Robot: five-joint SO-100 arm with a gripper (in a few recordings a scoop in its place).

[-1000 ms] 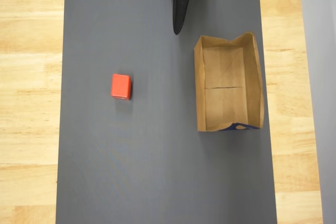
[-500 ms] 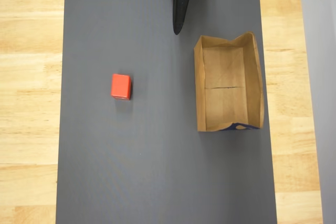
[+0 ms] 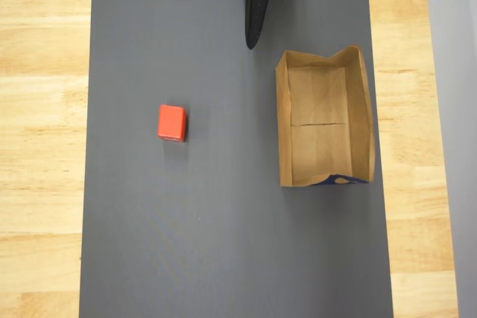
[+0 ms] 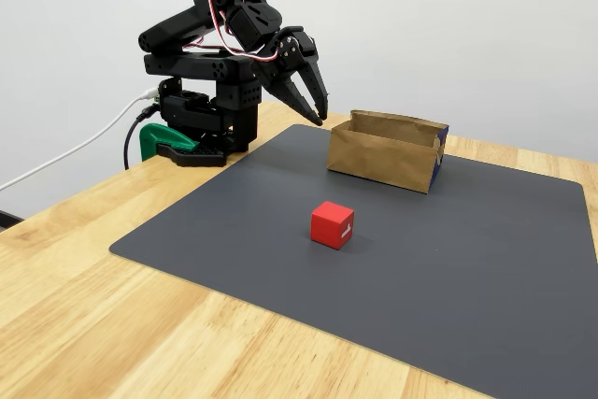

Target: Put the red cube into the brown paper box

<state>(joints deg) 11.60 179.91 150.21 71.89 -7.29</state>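
Nothing has moved since the earlier frames. At the top centre of the overhead view the claw [image 3: 253, 41] hangs with its fingers pressed together, gripping nothing. On the grey mat [image 3: 223, 243] covering the tabletop [image 3: 41, 147], the red cube [image 3: 171, 122] sits at centre left, well apart from the empty brown paper box [image 3: 361, 121] at right.

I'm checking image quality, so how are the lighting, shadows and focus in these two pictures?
Overhead view: even, soft light, sharp, only a faint shadow beside the red cube. Fixed view: also sharp, mild sheen on the grey mat, soft shadow under the hand.
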